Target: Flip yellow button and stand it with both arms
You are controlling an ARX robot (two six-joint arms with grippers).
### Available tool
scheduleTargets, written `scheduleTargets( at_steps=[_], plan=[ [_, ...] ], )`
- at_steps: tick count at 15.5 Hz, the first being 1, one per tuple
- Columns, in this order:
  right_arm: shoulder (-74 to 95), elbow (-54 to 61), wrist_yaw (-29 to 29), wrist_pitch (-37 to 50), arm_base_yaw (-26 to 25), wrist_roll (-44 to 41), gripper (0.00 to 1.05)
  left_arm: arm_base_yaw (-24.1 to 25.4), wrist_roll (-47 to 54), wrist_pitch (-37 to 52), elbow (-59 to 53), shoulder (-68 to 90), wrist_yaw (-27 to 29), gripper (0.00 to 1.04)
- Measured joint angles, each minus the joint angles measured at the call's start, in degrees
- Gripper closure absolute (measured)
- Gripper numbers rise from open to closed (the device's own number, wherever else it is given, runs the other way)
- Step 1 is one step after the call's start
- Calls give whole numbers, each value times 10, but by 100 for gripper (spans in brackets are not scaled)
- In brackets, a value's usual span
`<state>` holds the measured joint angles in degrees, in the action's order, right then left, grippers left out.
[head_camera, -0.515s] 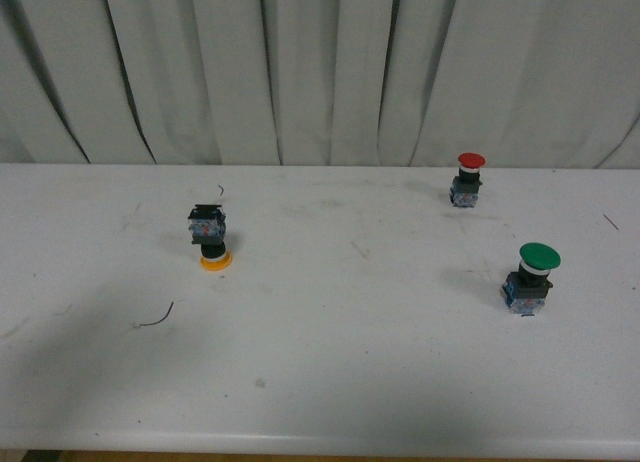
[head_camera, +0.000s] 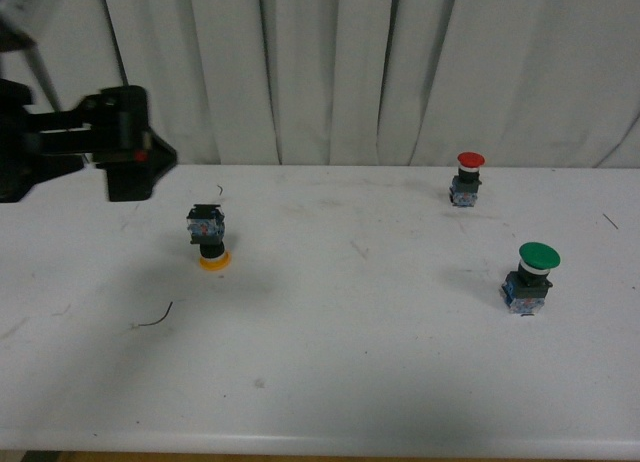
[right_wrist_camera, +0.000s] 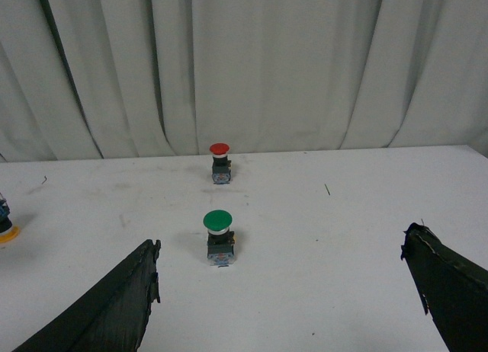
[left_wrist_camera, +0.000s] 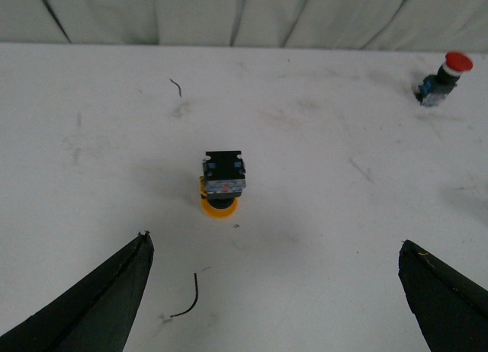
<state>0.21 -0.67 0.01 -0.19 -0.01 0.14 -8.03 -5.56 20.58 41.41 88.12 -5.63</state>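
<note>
Three push-buttons on the white desk (head_camera: 330, 372), one of each colour. The yellow button (head_camera: 210, 240) is on the left part of the desk, upside down: the orange-yellow cap is flat on the desk, with the black collar above it and the blue-black block on top. Nothing touches it. The red button (head_camera: 468, 176) stands cap up at the back right, near the grey curtain (head_camera: 330, 72). The green button (head_camera: 532, 275) stands cap up nearer the front on the right, apart from the red one. Both are well apart from the yellow button. Three thin dark wire scraps lie on the desk: a curved scrap (head_camera: 155, 318) front-left of the yellow button, a short scrap (head_camera: 221, 192) just behind it, and a far-right scrap (head_camera: 609, 221). One arm shows in the front view: the left arm (head_camera: 50, 142) comes in from the upper left, held above the desk, its end behind and left of the yellow button. The two left fingers (left_wrist_camera: 95, 310) are spread wide and empty, with the yellow button ahead between them. The two right fingers (right_wrist_camera: 107, 314), seen only in the right wrist view, are also wide and empty. The green button sits ahead between them, with the red one beyond it.
</note>
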Motion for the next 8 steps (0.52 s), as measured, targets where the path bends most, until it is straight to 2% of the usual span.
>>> scheduleTargets(
  at_steps=[8],
  plan=[
    [0, 0, 0, 0, 0, 0, 6, -12, 15, -55, 131, 119, 14, 7]
  ],
)
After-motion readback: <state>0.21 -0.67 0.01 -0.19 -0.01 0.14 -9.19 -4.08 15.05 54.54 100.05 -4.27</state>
